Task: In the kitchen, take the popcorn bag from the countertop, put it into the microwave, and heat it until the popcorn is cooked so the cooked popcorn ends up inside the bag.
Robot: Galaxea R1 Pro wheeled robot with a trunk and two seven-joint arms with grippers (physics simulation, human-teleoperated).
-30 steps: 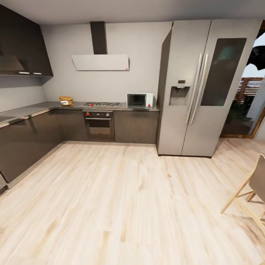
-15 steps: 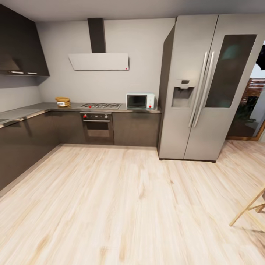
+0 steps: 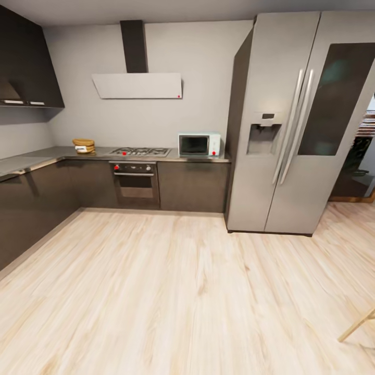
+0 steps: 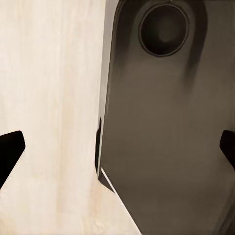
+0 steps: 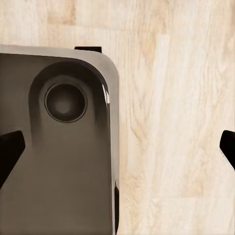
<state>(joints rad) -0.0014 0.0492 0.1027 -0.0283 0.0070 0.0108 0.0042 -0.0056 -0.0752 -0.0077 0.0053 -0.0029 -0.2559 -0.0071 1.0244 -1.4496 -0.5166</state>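
Kitchen: the head view looks across a pale wood floor (image 3: 187, 291) to dark cabinets (image 3: 192, 185) along the far white wall.
Microwave (image 3: 198, 145): pale, with a dark glass door, it stands on the countertop (image 3: 172, 157) at the right end, just beside the tall steel fridge (image 3: 291, 125). One small red dot marks its front control panel.
Hob (image 3: 139, 151): on the countertop left of the microwave, with the built-in oven (image 3: 135, 182) below it and a white range hood (image 3: 138, 85) above.
Bag (image 3: 83, 145): a small tan sack on the countertop, well left of the microwave, beyond the hob. A white label shows on it; its text is too small to read.
Writing: no brand or lettering is readable anywhere.
Left gripper (image 4: 117, 152): in the left wrist view its dark fingertips (image 4: 11, 147) sit far apart at opposite edges, spread wide and holding nothing. Beneath them lie wood floor and a dark grey rounded body (image 4: 166, 127) with a round recess.
Right gripper (image 5: 117, 149): in the right wrist view its fingertips (image 5: 10, 147) are likewise spread wide and empty, over the same kind of grey body (image 5: 58, 147) and floor.
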